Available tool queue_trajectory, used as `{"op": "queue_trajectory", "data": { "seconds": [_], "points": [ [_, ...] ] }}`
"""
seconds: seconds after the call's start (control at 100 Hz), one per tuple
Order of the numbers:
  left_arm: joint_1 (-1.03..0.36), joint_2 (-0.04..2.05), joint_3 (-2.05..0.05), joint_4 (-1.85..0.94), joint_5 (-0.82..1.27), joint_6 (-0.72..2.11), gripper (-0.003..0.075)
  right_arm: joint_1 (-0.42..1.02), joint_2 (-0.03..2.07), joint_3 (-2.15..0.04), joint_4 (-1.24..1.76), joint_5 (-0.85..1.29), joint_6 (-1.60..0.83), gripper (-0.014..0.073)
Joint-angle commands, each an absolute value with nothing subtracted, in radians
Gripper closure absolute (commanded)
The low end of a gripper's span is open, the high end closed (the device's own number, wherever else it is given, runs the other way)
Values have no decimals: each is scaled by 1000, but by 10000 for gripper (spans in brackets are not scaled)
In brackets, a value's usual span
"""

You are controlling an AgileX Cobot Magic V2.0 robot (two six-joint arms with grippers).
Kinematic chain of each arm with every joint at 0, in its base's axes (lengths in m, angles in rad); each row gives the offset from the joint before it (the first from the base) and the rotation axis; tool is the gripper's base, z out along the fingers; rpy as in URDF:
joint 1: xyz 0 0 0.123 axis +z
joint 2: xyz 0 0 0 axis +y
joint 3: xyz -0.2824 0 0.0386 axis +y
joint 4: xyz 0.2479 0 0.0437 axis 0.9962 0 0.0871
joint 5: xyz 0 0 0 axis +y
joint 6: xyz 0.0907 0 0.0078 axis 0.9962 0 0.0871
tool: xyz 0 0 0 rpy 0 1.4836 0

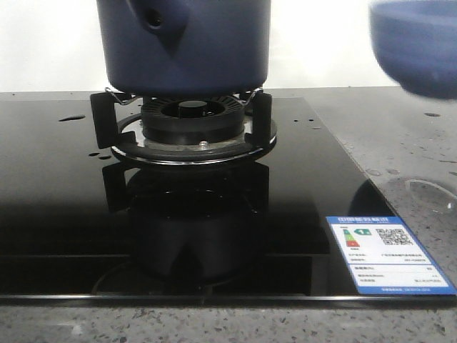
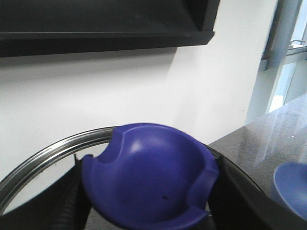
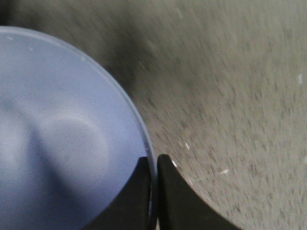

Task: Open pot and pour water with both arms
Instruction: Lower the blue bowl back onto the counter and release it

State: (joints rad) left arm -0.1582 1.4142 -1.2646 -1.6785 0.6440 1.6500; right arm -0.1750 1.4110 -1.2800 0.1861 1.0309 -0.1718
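The dark navy pot point(image 1: 186, 43) stands on the burner stand point(image 1: 193, 132), its handle stub point(image 1: 153, 18) facing me; its top is cut off. In the left wrist view my left gripper point(image 2: 149, 194) is shut on the blue knob point(image 2: 148, 163) of a glass lid with a steel rim point(image 2: 43, 155). My right gripper point(image 3: 153, 167) is shut on the rim of the lighter blue bowl point(image 3: 57, 143), held in the air at the right point(image 1: 414, 43). Small drops of water point(image 1: 71, 118) and a puddle point(image 1: 428, 189) lie on the stove and counter. Neither gripper shows in the front view.
The black glass stove top point(image 1: 57, 214) carries a blue and white label point(image 1: 385, 254) at its front right corner. Grey speckled counter point(image 1: 400, 143) lies to the right. A dark shelf point(image 2: 105, 24) hangs on the white wall behind.
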Motion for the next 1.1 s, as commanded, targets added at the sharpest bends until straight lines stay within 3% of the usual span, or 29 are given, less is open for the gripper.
{"op": "queue_trajectory", "data": {
  "seconds": [0.0,0.56,0.65,0.82,1.09],
  "points": [
    [-160,1370,-1305,-1764,693,1643,362,-205,1381,-1242,201,979,-169,640],
    [-160,1370,-1305,-1767,695,1643,362,-215,1382,-1172,201,928,-169,622],
    [-160,1370,-1305,-1767,695,1643,362,-215,1382,-1172,201,932,-169,522],
    [-160,1370,-1305,-1767,703,1643,362,-215,1382,-1181,201,938,-169,209],
    [-187,1389,-1305,-1731,787,1643,362,-215,1329,-1300,223,1000,-169,190]
  ]
}}
